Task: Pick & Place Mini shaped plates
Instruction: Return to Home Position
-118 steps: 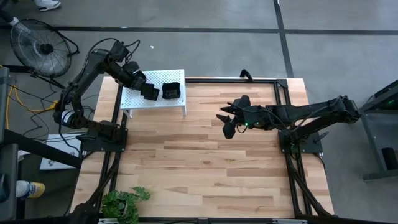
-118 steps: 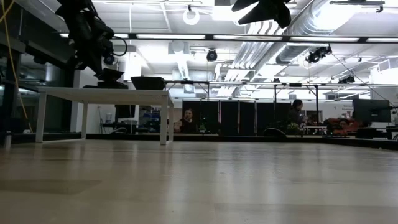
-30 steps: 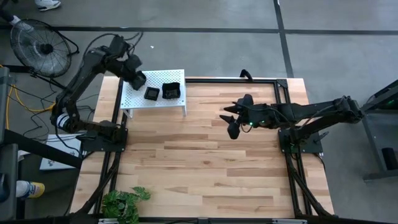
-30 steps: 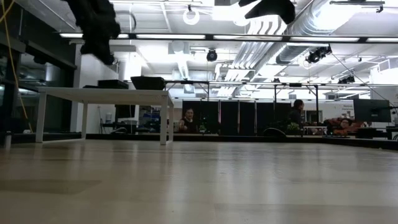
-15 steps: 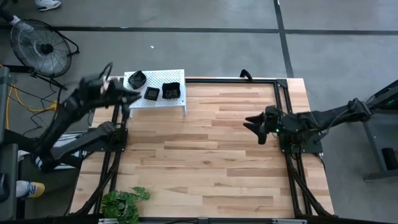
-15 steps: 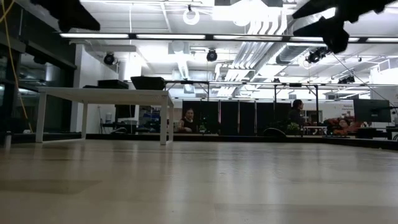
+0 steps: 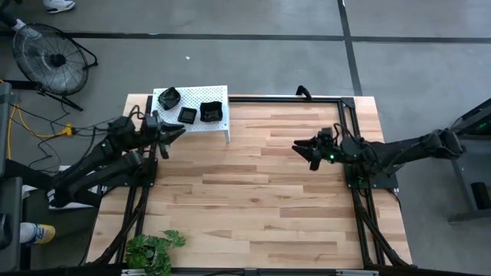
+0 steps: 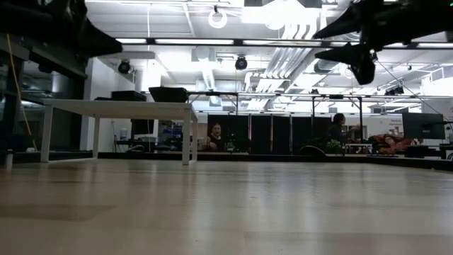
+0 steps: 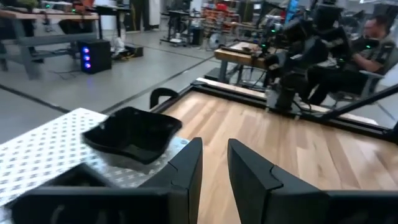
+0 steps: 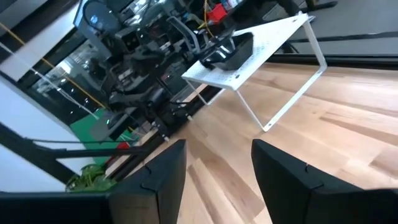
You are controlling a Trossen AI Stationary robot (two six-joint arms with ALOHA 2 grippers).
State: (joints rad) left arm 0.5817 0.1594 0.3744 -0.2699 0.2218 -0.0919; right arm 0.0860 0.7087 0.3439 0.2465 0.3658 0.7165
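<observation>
1. Progress: mini shaped plates (image 7: 210, 112) are sitting in three dark spots on the white shelf (image 7: 220, 95), at the table corner by the left arm's base. No plate is showing on the bare wooden table (image 7: 253, 199). Placing is looking finished, by my reading.
2. Left gripper (image 7: 170, 132) is hanging just beside the shelf's edge, with its fingers parted narrowly and carrying nothing.
3. Right gripper (image 7: 305, 149) is hovering over the table's right side, well apart from the shelf, with its fingers partly open and carrying nothing.
4. Remaining: you are probably only waiting on both arms to fold to rest, and neither is looking parked yet.
5. High view is giving you the shapes, one leaf-like and two square, but not whether any is a stack.
6. Low view is showing the shelf side-on with dark lumps rising above its top, which is hinting at stacking. The count is not readable.
7. Left wrist view is showing one wavy-rimmed plate (image 9: 134, 132) close up on the perforated top. Right wrist view is catching the shelf's legs instead, from farther off.
</observation>
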